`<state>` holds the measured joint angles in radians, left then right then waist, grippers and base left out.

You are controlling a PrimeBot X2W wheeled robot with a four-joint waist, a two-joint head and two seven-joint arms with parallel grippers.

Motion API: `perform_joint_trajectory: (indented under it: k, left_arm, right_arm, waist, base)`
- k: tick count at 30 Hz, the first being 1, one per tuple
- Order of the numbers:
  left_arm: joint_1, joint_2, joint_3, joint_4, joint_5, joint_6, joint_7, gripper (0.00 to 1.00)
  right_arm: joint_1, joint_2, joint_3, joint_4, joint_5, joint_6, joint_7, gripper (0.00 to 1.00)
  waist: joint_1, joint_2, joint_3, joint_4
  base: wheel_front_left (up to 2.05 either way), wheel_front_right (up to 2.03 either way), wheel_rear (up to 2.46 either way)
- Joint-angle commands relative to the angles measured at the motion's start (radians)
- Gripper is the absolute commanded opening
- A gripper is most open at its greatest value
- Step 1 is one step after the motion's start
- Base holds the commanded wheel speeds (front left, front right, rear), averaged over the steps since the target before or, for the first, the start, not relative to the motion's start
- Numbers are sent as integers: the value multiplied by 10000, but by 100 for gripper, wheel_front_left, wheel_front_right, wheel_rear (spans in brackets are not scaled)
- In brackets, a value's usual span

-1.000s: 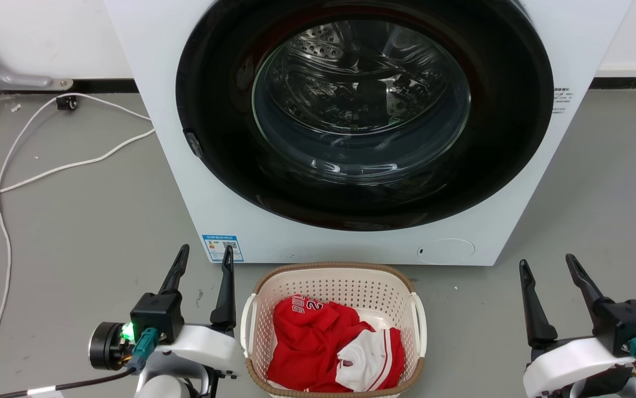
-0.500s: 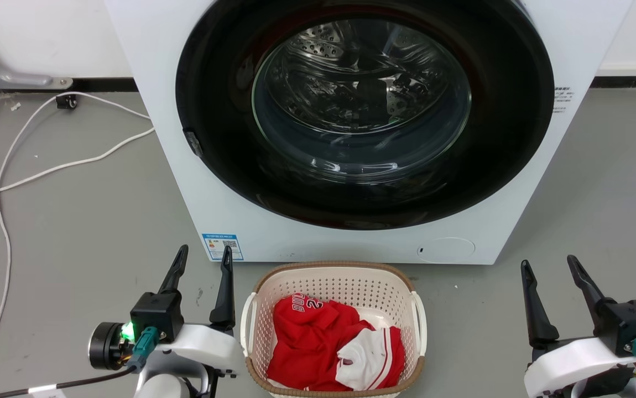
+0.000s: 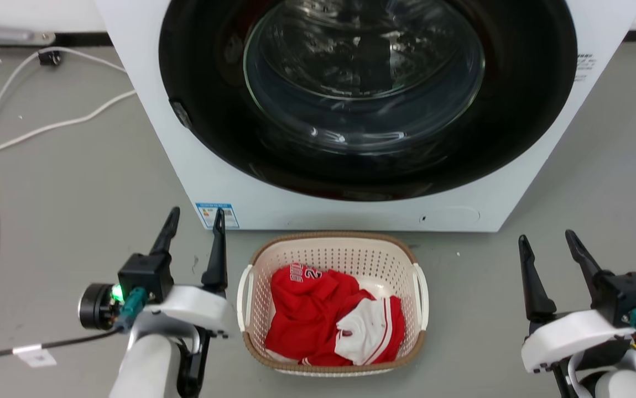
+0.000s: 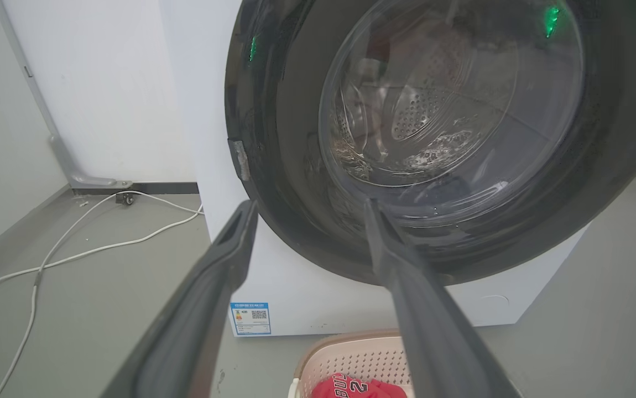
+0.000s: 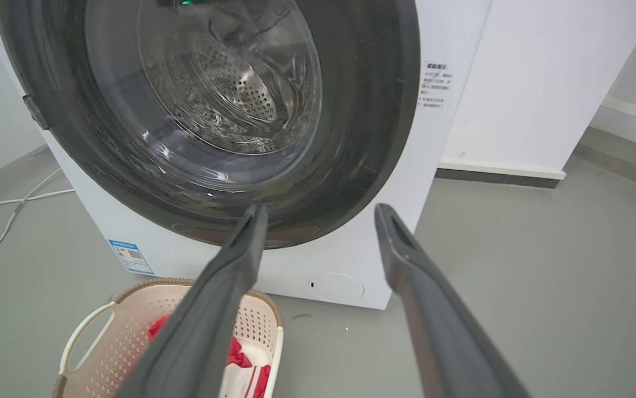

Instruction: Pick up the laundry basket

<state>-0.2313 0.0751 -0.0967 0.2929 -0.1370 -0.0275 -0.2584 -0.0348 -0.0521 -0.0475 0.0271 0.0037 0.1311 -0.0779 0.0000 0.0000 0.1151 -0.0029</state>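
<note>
Between your left gripper (image 3: 197, 210) and right gripper (image 3: 546, 235), both spread and empty, cream perforated plastic laundry basket (image 3: 351, 260), brown woven-look rim, white side handles, red-and-white clothes (image 3: 318, 318) inside.

A: Entry: laundry basket (image 3: 329, 251) cream, perforated; rim brown, woven-look; handles white.
B: Add: garment (image 3: 307, 320) red with white; washing machine (image 3: 296, 204) white, door ring black; floor (image 3: 74, 193) grey.

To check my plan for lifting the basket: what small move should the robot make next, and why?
Probably bring the right gripper inward, toward the right handle of the laundry basket. Both grippers are open and hold nothing. The left gripper sits well above the left handle, while the right one stands well apart from the basket, so a two-sided lift is not yet possible.
</note>
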Motion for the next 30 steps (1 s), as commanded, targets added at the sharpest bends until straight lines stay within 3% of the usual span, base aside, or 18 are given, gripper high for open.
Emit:
perform_joint_trajectory:
  k: [1, 9, 19, 30]
  left_arm:
    - [-302, 57, 29, 96, -77, -49, 16, 100]
    - [-1760, 344, 220, 1003, -469, -325, 423, 100]
    - [-3920, 700, -51, 3430, -1241, -889, 1427, 100]
    - [-5900, 1032, -1546, 6372, -2483, -1019, 2483, 100]
  right_arm:
    - [-268, 35, 7, 88, 34, -7, 50, 100]
    - [-1504, 32, 113, 846, 6, -7, 635, 100]
    - [-3409, 32, 688, 2471, 177, -7, 2036, 100]
    - [-5367, 29, 1620, 4775, 871, -7, 2992, 100]
  waist:
    - [0, 0, 353, -42]
    - [0, 0, 1504, -113]
    - [0, 0, 3267, -260]
    - [0, 0, 4973, -377]
  base:
    - [0, 0, 0]
    - [0, 0, 0]
    - [0, 0, 0]
    - [0, 0, 0]
